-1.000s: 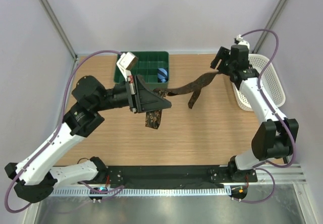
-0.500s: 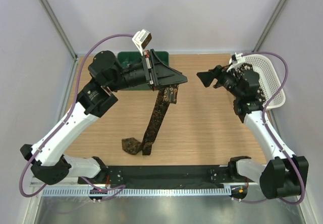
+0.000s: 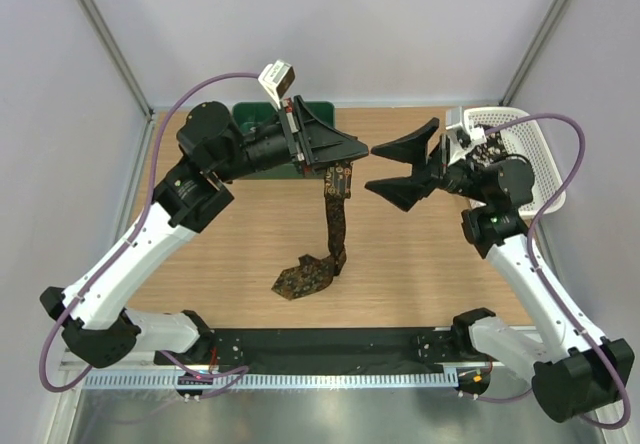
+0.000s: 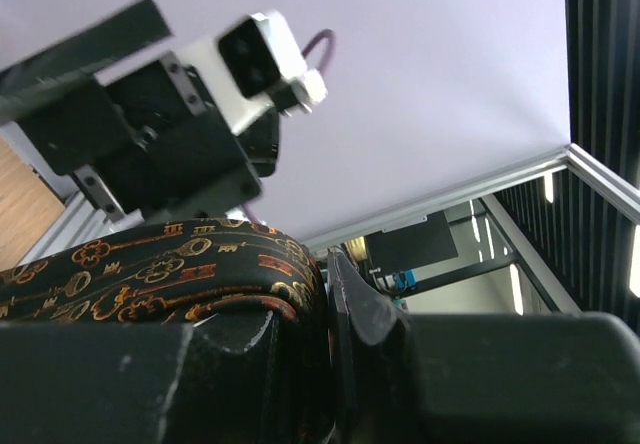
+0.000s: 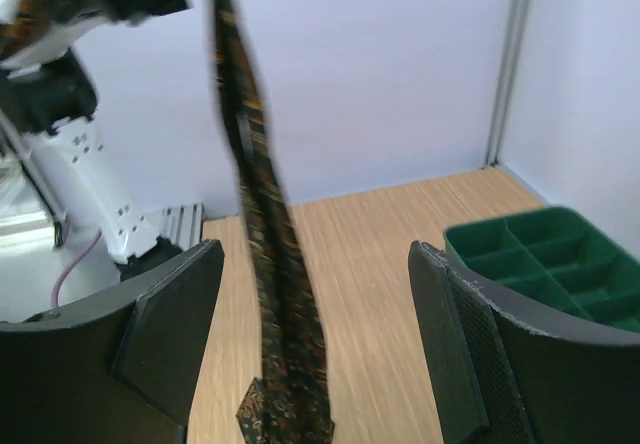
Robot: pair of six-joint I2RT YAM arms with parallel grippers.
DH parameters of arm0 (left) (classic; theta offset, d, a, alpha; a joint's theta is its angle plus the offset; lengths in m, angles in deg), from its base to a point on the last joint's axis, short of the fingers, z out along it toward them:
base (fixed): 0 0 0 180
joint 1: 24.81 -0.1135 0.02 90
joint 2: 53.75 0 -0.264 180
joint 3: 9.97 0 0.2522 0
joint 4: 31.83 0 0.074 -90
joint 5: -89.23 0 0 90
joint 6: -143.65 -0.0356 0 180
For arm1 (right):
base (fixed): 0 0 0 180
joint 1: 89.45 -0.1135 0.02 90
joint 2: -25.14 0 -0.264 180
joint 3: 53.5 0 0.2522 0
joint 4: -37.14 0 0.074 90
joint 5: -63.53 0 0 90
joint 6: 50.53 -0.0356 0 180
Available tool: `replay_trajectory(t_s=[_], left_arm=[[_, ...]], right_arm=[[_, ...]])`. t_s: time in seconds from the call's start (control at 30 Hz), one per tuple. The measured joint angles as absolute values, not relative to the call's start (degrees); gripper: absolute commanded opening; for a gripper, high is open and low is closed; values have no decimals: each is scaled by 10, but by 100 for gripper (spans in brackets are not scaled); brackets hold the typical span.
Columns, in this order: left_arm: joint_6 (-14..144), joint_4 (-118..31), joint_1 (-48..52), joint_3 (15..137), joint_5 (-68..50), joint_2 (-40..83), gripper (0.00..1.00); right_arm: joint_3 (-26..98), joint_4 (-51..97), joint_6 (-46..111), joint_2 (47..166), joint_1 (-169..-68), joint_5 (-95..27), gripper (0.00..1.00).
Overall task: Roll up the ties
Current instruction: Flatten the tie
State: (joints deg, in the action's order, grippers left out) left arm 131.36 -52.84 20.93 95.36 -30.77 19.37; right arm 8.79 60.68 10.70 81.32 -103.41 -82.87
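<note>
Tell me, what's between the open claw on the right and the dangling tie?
Nothing. The top view shows only bare table under the gap between the right gripper and the tie, which hangs from the left gripper.

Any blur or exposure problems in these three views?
Top external: evenly lit, sharp, only soft shadows. Left wrist: tie pattern crisp, bottom of the frame nearly black. Right wrist: hanging tie smeared near the top, green compartment tray sharp.
</note>
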Motion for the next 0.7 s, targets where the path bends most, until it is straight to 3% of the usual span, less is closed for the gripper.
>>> replay_trajectory(t_s=[0.2,0.43,0.63,0.67,0.7], left_arm=[[1321,-527,209,954,-308,194,20],[1340,-511,209,949,-313,195,20],[1358,-486,209,944,-320,207,20],[1360,-483,209,944,-321,211,20],[1361,-480,209,944,-321,214,20]], right_arm=[[201,485,209,813,-1132,-844,81],[260,425,265,862,-1146,-842,79],[265,379,284,912,-1190,-819,37],[265,379,282,915,-1195,-816,17],[265,381,282,917,-1200,-814,5]])
